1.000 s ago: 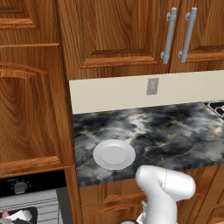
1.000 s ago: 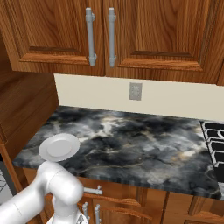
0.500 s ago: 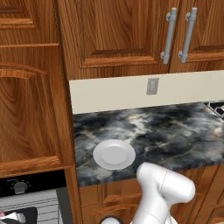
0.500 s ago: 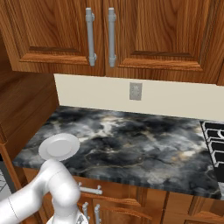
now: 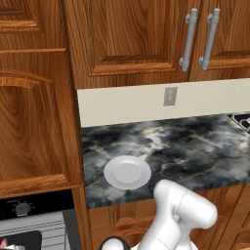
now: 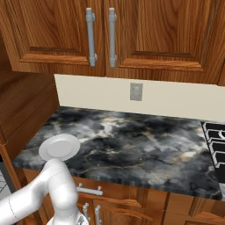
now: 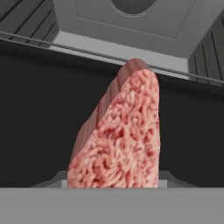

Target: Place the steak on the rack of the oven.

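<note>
Steak (image 7: 120, 140) stands on edge right in front of the hand camera, pink mottled face toward the lens, browner rim along its upper left side. It rises from the bottom of the hand view where the gripper sits; the fingertips are hidden behind the meat, so whether the gripper is closed on it cannot be told from here.

Behind the steak, hand view: a dark flat panel crossed by a thin grey bar (image 7: 52, 46), and past that the oven (image 7: 131, 30) cavity, grey-walled, with ribbed side walls and a round dark opening in the back wall. Steak is in front of the cavity, lined up with it; contact with anything inside cannot be judged.

Left base view: oven front at the lower left, black control panel with a round grey knob (image 5: 22, 209), striped silver front below. White arm (image 5: 183, 215) bends down out of the bottom edge.

Both base views: dark marbled worktop (image 6: 145, 145) with a round white plate (image 6: 59, 147) near its left front corner, nothing on the plate. Wall outlet (image 6: 136, 91) on the cream backsplash, wooden cabinets with two grey handles (image 6: 91, 37) above

Right base view adds a black stove grate (image 6: 216, 143) at the right edge and drawer handles (image 6: 90, 190) under the worktop
</note>
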